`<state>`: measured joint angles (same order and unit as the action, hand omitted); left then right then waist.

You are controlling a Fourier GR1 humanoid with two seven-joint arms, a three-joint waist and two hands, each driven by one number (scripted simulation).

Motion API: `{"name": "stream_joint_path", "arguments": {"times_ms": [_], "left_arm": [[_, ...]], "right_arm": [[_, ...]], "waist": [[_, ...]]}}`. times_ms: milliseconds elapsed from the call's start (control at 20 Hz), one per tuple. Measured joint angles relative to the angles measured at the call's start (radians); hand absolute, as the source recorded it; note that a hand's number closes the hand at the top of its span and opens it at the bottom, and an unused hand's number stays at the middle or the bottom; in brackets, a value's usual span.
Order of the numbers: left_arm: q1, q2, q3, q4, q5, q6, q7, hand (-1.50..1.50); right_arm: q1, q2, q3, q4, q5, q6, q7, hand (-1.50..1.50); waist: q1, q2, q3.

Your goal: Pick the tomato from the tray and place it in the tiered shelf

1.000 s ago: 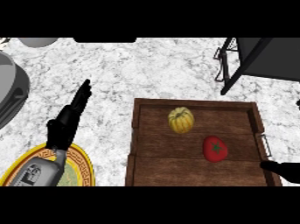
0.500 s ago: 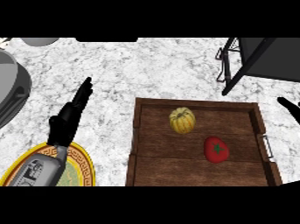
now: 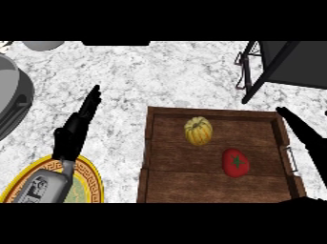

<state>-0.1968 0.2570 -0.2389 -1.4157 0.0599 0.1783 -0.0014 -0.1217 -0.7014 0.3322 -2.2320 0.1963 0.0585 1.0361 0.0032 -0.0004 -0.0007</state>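
Note:
A red tomato with a green stem lies in the wooden tray, toward its right side. A yellow ribbed squash sits just above and left of it in the same tray. My right hand reaches in over the tray's right rim with straight fingers, a short way right of the tomato and not touching it. My left hand rests open on the counter left of the tray, fingers pointing up. The black tiered shelf stands at the upper right.
A yellow patterned plate lies under my left forearm at the lower left. A large grey pot sits at the left edge. Bare marble counter spreads between tray and shelf.
My right hand has moved left and inward over the tray's right rim, closer to the tomato. The left hand stays where it was.

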Motion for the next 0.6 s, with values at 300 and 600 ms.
{"name": "stream_joint_path", "arguments": {"times_ms": [300, 600], "left_arm": [[0.005, -0.013, 0.031, 0.002, -0.011, -0.027, 0.001, 0.00], [-0.010, -0.037, 0.049, 0.025, -0.039, -0.033, -0.008, 0.00]], "right_arm": [[-0.033, 0.080, 0.040, -0.004, 0.098, 0.028, 0.035, -1.50], [-0.011, 0.173, 0.094, 0.015, 0.212, 0.038, 0.040, -1.50]], "waist": [[-0.001, 0.000, 0.000], [-0.003, 0.000, 0.000]]}}
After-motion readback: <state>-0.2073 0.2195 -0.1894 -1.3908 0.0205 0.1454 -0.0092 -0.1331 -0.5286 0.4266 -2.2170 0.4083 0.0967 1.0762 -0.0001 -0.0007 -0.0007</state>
